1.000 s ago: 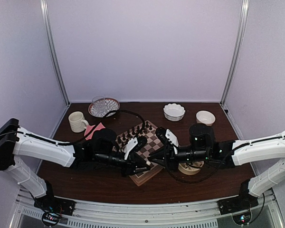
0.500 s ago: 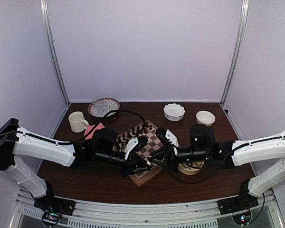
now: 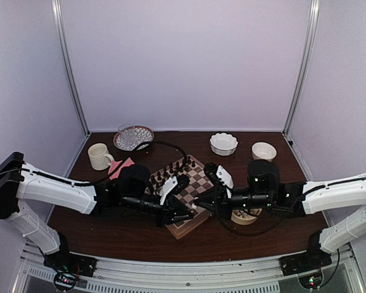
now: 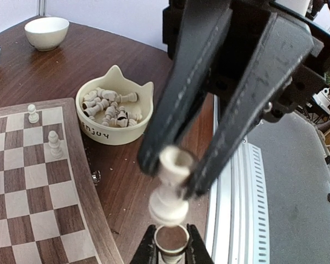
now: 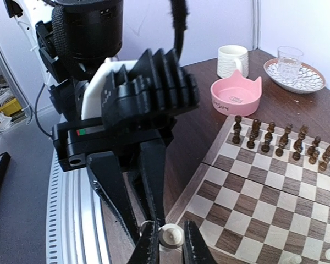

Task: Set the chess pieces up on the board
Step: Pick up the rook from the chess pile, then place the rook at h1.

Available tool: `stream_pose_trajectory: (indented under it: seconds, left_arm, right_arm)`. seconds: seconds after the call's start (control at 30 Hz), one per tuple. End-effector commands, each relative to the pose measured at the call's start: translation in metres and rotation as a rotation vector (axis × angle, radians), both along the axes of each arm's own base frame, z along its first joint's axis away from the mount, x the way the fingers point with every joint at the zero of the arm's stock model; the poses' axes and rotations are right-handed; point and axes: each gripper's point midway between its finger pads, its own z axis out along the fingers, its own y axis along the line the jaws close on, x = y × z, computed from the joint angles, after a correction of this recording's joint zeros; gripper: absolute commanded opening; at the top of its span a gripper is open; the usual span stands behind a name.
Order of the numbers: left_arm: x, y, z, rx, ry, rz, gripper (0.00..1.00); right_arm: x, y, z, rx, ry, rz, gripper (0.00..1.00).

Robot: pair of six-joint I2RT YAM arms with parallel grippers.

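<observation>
Plainly, most of the job remains. The dark figures [image 5: 275,140] already stand in two rows along the side of the board [image 4: 27,187] that faces the desk's [image 4: 99,60] far left corner. Of the cream chess pieces, only two are up on squares [image 4: 32,114] [image 4: 55,144], near the board corner closest to the cat-eared bowl [image 4: 113,135]. That bowl sits on the desk just beside the board's rim, with a heap of cream pieces [image 4: 107,104] lying in it, all yet to be placed. One cream piece [image 4: 173,181] is in the air, seemingly above the strip of desk between the board and the desk's near edge. The right tool [image 5: 169,234] is pinched on its upper end. The left tool [image 4: 171,234] is closed on a cream, brown-faced base directly below, though I cannot tell whether that belongs to the same piece. It looks like a handover or regrip before placement.
</observation>
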Motion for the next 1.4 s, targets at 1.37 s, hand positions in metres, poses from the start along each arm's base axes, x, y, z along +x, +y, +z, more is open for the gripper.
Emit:
stream_pose_trajectory:
  seconds: [1.37]
  left_arm:
    - [0.012,-0.007,0.012,-0.029,-0.005,0.055,0.00]
  right_arm:
    - [0.097,-0.140,0.017,-0.100,-0.342,-0.844,0.00]
